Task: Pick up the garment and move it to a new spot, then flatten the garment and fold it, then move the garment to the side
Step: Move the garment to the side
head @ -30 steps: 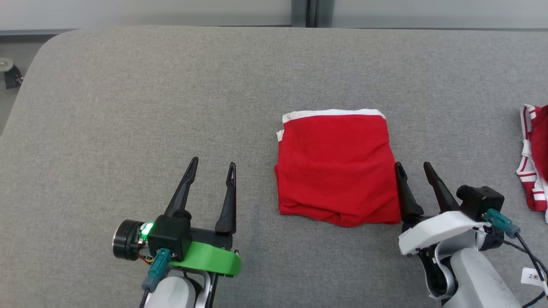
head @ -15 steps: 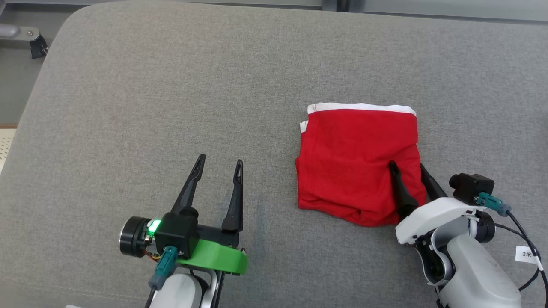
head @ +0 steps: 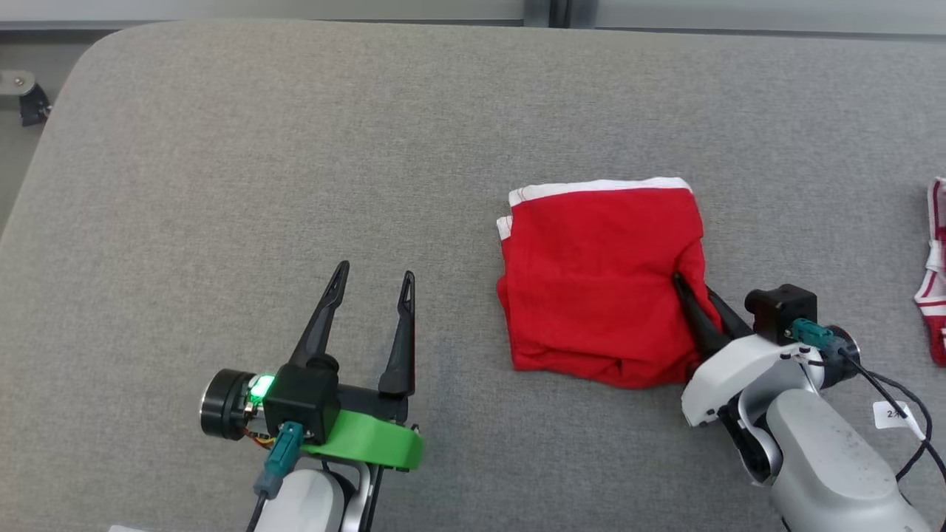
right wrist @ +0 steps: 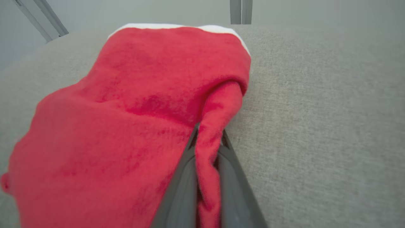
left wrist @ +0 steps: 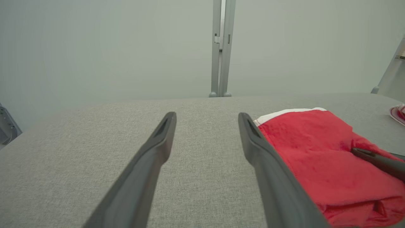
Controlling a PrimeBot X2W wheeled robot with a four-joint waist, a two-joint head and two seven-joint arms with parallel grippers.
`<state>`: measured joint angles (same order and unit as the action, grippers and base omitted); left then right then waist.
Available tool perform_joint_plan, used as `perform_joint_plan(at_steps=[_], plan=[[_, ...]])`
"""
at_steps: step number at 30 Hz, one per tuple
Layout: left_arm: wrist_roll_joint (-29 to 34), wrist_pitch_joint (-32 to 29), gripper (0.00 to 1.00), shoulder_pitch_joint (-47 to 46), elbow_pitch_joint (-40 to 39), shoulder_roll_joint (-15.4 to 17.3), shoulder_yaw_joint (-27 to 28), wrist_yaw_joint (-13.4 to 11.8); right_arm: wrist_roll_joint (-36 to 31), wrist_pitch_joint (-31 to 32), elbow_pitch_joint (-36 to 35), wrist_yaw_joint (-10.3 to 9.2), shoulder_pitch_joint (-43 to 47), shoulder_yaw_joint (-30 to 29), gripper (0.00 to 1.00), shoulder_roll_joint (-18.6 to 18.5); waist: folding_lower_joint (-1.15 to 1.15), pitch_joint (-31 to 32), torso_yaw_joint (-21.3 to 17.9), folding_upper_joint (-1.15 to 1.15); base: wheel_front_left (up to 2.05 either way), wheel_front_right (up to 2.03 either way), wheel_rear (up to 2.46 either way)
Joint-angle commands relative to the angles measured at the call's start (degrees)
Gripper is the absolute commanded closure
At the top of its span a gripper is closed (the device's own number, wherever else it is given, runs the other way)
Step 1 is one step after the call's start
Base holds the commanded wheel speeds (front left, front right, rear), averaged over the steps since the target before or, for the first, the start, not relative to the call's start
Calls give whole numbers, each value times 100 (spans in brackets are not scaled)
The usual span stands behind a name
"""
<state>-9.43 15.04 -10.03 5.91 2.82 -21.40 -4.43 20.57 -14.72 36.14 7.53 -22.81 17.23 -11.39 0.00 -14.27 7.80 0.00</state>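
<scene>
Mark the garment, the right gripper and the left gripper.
garment (head: 599,281), head view, middle of its red top.
right gripper (right wrist: 209,134), right wrist view, between fingertips pinching the garment's edge.
left gripper (head: 375,270), head view, between its open fingertips.

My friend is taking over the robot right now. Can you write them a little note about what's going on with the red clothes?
Left tool: open, holding nothing, left of the red garment.
Right tool: shut on a pinch of the garment's right edge.
Garment: a folded block lying on the gray padded table, right of the middle.
Done: it looks flattened and folded.
Left: most likely moving it to the side; most of it lies flat on the table.
Note: a red-and-white striped cloth lies at the far right edge.
</scene>
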Motion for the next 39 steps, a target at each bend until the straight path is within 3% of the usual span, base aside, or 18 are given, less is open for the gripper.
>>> perform_joint_plan(at_steps=[1, 9, 20, 27, 39], plan=[[66, 17, 0, -8, -19, 17, 7, 41, -208, -39, -45, -11, -68, 33, 100, -81, 0, 80, -176, 0, 0, 0, 0], [193, 17, 0, -106, -50, 18, -15, 157, -1200, -47, -530, -11, -335, 496, 100, -676, 0, 42, -845, 0, 0, 0, 0], [439, 17, 0, -508, -55, 23, -214, 351, -1355, -43, -1217, -12, -636, 520, 100, -2062, 0, -550, -1690, 0, 0, 0, 0], [635, 17, 0, -784, 16, 29, -229, 481, -1269, -44, -993, -12, -786, 93, 100, -2883, 0, -1087, -1977, 0, 0, 0, 0], [888, 17, 0, -1101, 55, 173, -174, 686, -1603, -29, 24, -12, -1266, -634, 100, -3280, 0, -1810, -2014, 0, 0, 0, 0]])
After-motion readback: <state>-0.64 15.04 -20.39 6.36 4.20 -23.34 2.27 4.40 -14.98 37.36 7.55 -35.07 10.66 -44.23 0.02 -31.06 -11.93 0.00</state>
